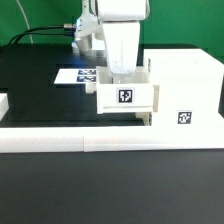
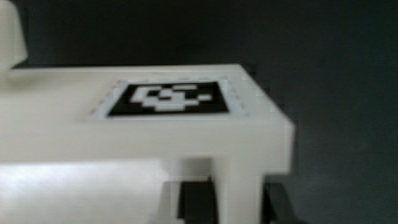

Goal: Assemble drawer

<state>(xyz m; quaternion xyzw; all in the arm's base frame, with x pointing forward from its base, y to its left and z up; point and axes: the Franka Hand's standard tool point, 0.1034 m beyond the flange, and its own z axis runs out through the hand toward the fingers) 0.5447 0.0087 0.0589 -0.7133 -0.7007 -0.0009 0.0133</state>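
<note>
The white drawer box [image 1: 126, 96] has a black-and-white tag on its front. It sits partly inside the white drawer housing [image 1: 187, 85] on the exterior view's right. My gripper [image 1: 120, 72] comes down from above onto the box's upper edge. In the wrist view a white tagged part [image 2: 169, 98] fills about half the frame. A thin white wall [image 2: 231, 165] runs down from it between my two dark fingers [image 2: 192, 200]. My gripper [image 2: 231, 200] is shut on that wall, one finger against each side.
A long white rail [image 1: 100, 140] runs along the table's front, just before the box. The marker board [image 1: 78, 75] lies behind the box at the back left. Another white part [image 1: 5, 103] shows at the left edge.
</note>
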